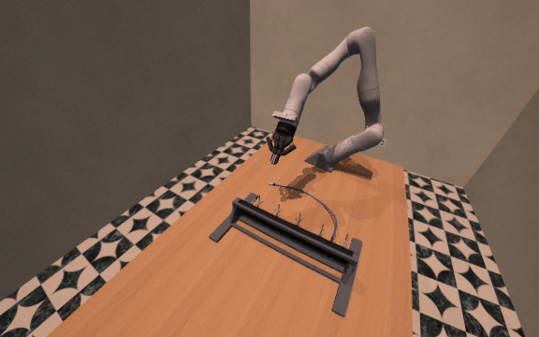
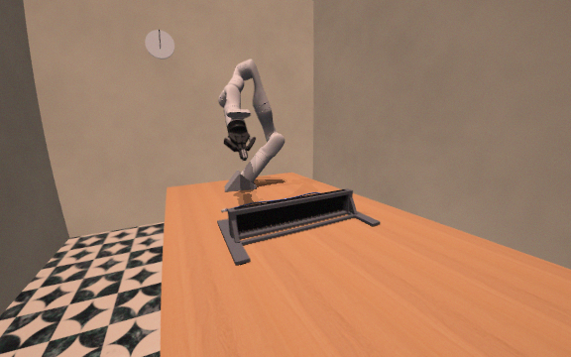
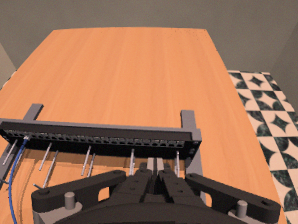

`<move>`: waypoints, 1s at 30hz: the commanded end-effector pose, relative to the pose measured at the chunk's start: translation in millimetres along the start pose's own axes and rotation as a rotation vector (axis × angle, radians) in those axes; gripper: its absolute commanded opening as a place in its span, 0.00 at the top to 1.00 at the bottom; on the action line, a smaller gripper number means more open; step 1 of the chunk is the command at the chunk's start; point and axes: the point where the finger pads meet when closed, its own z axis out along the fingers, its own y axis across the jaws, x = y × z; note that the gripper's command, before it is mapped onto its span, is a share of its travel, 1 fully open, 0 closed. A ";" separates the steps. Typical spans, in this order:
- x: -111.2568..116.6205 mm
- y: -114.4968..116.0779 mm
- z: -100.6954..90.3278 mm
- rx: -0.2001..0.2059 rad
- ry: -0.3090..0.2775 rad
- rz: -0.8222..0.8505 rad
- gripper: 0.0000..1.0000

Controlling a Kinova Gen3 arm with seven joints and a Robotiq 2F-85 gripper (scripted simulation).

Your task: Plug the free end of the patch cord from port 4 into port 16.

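The patch cord is blue and arcs from its plugged end at the left part of the rack's port face in the wrist view. Its free end has a pale plug and lies out behind the rack in the top view. The free end is not visible in the wrist view. The dark rack stands upright on the table. Its port numbers are too small to read. My gripper is shut and empty, raised above the table on the robot-base side of the free end.
Several thin metal rods stick out from the rack's port side. The rack's feet spread at both ends. The wooden table has edges dropping to the tiled floor.
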 end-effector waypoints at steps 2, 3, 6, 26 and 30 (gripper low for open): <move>-2.2 1.1 3.2 0.000 -0.007 -0.013 1.00; -1.7 4.0 5.6 -0.007 -0.004 -0.012 1.00; -2.7 4.1 16.6 -0.006 -0.004 -0.009 1.00; -3.1 5.5 138.5 -0.009 -0.004 -0.009 1.00; -4.4 1.7 141.5 0.003 -0.007 -0.009 1.00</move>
